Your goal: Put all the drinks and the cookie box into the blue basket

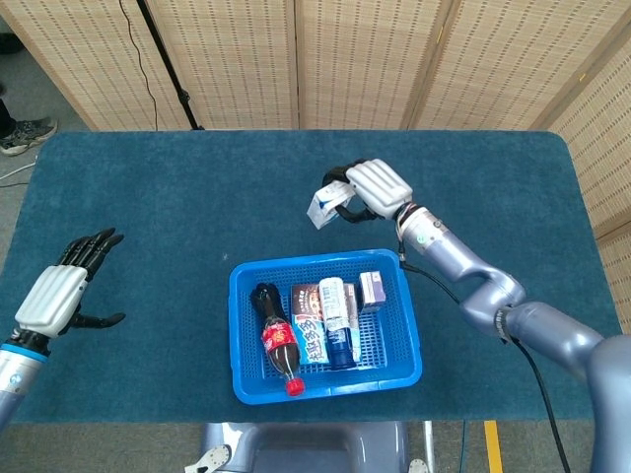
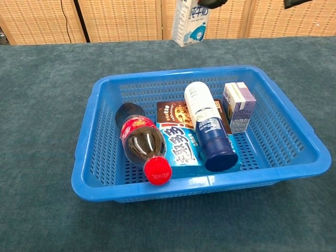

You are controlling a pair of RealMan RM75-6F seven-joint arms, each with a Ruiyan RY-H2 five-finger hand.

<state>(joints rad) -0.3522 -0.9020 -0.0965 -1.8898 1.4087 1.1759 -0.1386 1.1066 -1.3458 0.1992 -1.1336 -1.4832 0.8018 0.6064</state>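
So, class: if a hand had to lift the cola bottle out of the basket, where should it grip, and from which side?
Probably around the cola bottle's broad middle, coming from above: it lies flat in the blue basket, its right side against the cookie box.

Lab setup: wicker screens [image 1: 365, 59], blue-felt table [image 1: 177, 197].
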